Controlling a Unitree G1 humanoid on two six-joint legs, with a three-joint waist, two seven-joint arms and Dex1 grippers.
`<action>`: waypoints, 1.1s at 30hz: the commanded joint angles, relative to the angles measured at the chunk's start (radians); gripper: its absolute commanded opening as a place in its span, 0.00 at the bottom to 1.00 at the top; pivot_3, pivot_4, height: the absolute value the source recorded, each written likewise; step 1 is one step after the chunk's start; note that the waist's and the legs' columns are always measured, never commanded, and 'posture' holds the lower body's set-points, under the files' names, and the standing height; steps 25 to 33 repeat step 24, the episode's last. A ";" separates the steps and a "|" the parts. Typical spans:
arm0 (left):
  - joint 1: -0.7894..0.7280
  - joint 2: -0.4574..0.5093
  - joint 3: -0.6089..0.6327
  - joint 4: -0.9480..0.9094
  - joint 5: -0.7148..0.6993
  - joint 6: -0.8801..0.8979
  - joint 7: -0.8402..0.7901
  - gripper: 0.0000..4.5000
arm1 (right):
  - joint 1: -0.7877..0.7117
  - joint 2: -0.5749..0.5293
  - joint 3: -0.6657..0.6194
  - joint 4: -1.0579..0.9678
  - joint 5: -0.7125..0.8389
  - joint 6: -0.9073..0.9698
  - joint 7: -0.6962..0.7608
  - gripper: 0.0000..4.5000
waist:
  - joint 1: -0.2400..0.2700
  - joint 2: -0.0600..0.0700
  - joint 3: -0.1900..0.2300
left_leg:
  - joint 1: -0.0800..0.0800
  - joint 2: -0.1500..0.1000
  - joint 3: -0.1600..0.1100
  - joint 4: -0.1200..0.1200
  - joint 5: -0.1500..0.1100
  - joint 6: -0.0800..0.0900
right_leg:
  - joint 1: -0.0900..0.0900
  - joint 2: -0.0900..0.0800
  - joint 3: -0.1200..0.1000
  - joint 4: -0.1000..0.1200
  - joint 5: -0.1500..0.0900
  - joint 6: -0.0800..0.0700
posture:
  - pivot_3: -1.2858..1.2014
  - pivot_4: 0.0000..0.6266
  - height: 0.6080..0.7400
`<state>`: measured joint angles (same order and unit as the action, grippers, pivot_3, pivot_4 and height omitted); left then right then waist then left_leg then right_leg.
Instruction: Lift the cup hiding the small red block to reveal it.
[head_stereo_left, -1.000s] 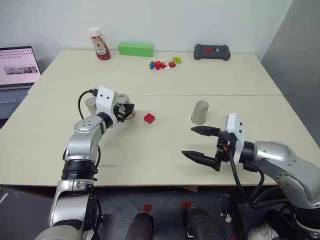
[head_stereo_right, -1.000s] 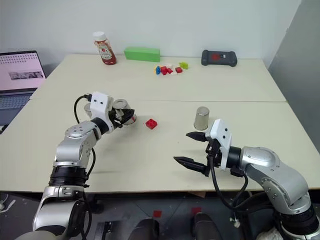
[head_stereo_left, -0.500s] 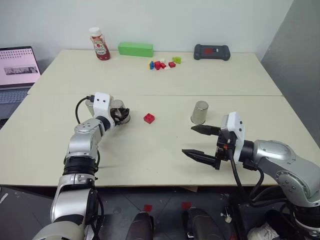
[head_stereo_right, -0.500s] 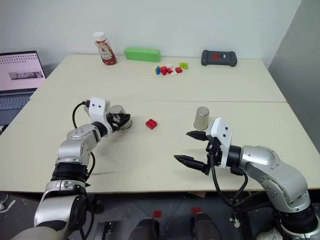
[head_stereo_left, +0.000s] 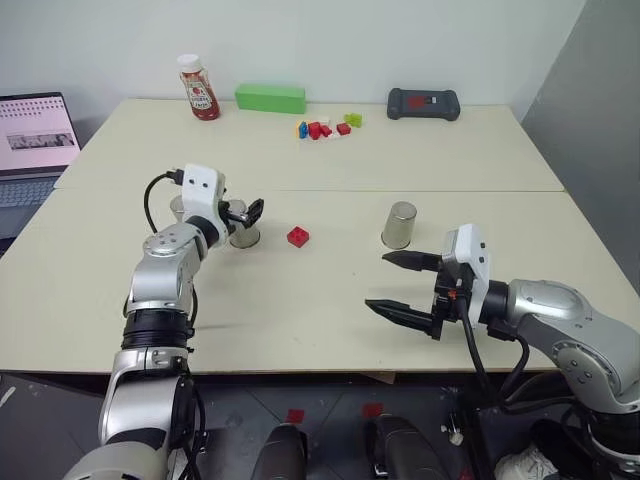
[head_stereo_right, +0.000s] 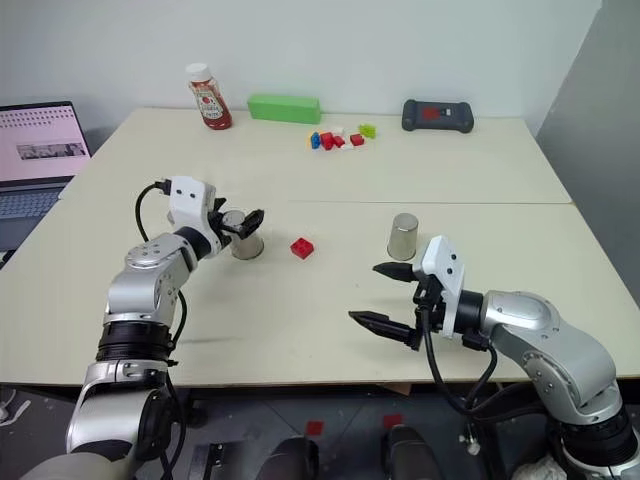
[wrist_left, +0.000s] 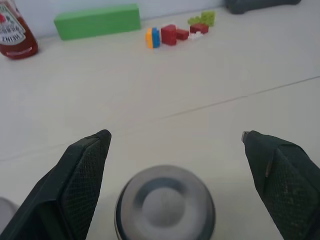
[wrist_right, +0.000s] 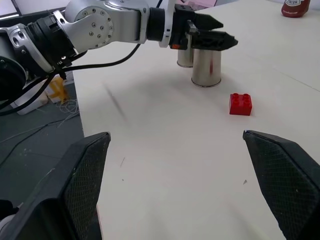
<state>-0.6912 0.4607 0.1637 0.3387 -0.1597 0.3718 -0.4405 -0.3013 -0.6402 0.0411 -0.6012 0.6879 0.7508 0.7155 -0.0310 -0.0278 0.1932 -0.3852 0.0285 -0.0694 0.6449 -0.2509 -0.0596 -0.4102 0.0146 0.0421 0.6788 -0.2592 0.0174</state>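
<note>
Our left gripper (head_stereo_left: 243, 208) hovers with fingers spread wide just above the cup (head_stereo_left: 243, 231), which stands upside down on the table (head_stereo_left: 300, 300). Just right of it the small red block (head_stereo_left: 298, 236) lies exposed. Further right, our right gripper (head_stereo_left: 405, 285) waits wide and empty. Dropping lower could knock the cup into the block.

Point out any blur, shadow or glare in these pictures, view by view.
Left wrist view: the cup and both near fingers are soft, out of focus, the far bricks crisper. Right wrist view: the small red block is sharp; a faint shadow streaks the table. Head views: even light, no glare.
</note>
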 joint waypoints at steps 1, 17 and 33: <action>-0.004 0.077 0.022 -0.142 0.007 0.010 -0.004 0.99 | -0.023 0.016 -0.027 -0.011 0.001 -0.028 -0.015 1.00 | -0.002 0.000 0.000 | 0.000 0.000 0.000 0.000 0.000 0.000 | 0.000 0.000 0.000 0.000 0.000 0.000 | 0.52 0.24 1.00; 0.547 0.476 0.233 -0.710 -0.295 0.360 -0.429 0.99 | -0.020 0.001 -0.026 0.046 -0.069 -0.100 0.011 1.00 | -0.013 -0.001 0.001 | 0.002 0.001 0.001 -0.001 0.000 0.000 | -0.001 -0.001 0.001 0.000 -0.002 0.000 | 0.52 0.24 1.00; 0.631 0.475 0.257 -0.753 -0.335 0.337 -0.457 0.99 | -0.034 -0.004 -0.023 0.086 -0.082 -0.109 0.049 1.00 | -0.010 0.000 0.001 | 0.001 0.001 0.002 -0.002 0.000 0.000 | -0.001 -0.001 0.001 0.000 -0.004 -0.004 | 0.52 0.24 1.00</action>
